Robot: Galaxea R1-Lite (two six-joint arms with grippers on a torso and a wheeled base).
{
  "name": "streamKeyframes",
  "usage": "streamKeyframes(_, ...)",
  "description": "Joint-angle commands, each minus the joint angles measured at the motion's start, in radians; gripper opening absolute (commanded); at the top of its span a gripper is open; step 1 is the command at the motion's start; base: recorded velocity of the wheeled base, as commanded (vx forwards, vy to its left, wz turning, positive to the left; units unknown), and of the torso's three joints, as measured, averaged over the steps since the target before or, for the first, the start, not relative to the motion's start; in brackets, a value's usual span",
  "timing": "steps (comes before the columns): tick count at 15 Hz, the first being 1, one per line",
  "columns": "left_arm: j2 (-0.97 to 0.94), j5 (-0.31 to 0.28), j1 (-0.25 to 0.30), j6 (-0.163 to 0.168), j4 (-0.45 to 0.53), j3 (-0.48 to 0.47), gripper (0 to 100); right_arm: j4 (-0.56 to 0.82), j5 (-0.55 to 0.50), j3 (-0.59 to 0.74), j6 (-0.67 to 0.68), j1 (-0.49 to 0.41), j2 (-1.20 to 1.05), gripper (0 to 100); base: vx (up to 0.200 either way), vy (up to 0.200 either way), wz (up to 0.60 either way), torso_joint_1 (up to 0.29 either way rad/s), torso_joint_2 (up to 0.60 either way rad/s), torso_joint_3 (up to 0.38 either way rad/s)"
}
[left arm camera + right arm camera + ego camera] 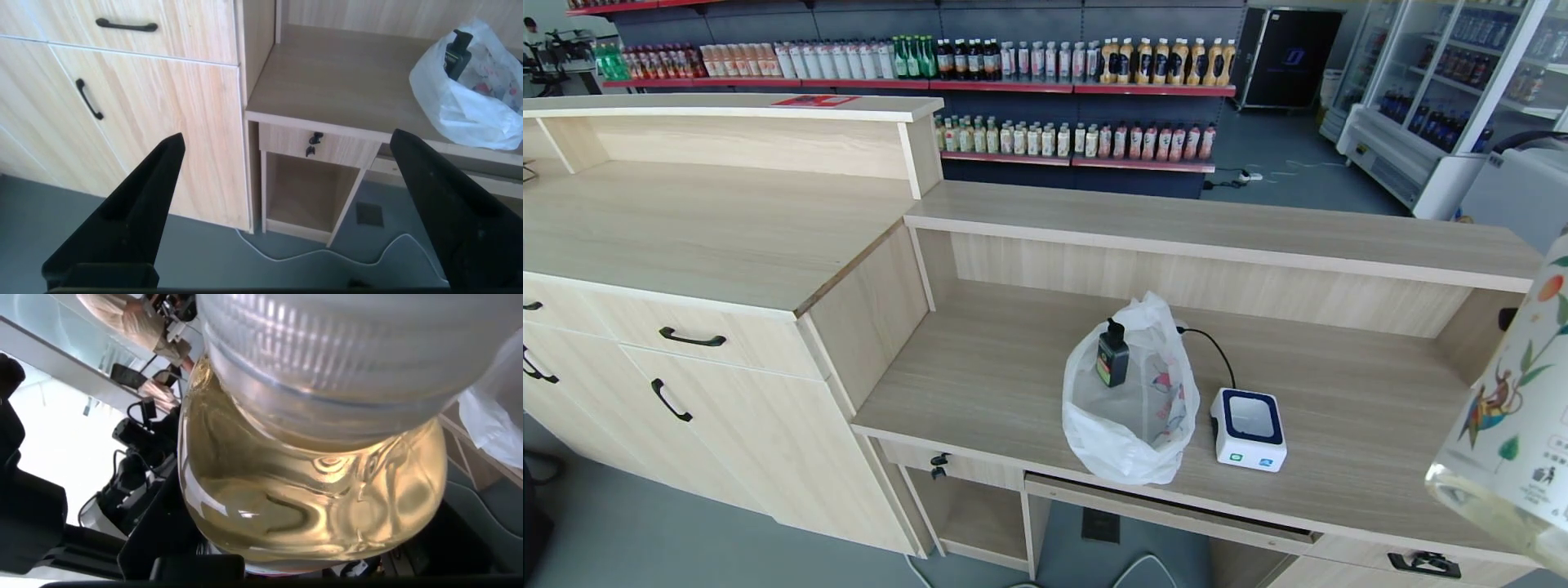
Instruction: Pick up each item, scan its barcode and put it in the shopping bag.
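The bottle [1515, 408] is clear, filled with pale yellow liquid, and has a white label printed with leaves and small figures. It is up off the counter [980, 367], above its front right corner. Its top is cut off, and its rounded shoulder hides most of the right gripper [310, 539], which is clamped on it. The left gripper [286, 204] gapes wide and empty off the counter's front left corner.
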Motion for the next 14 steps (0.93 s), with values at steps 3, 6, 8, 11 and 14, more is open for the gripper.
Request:
streamKeyframes(3,0.0,0.0,0.0,0.0,0.0,0.0,100,0.0,0.001,0.011,-0.002,0.0,0.008,0,0.0,0.0,0.0,0.0,0.0,0.0)
streamKeyframes(6,0.0,0.0,0.0,0.0,0.0,0.0,100,-0.002,0.001,0.011,-0.002,0.0,0.013,0,0.0,0.0,0.0,0.0,0.0,0.0)
streamKeyframes(8,0.0,0.0,0.0,0.0,0.0,0.0,100,-0.002,0.001,0.012,-0.002,0.003,0.014,0,0.0,0.0,0.0,0.0,0.0,0.0)
streamKeyframes(11,0.0,0.0,0.0,0.0,0.0,0.0,100,-0.005,0.001,0.019,-0.003,0.008,0.014,0,0.0,0.0,0.0,0.0,0.0,0.0)
streamKeyframes(14,0.0,0.0,0.0,0.0,0.0,0.0,100,-0.007,0.001,0.029,-0.008,0.009,0.016,0,0.0,0.0,0.0,0.0,0.0,0.0)
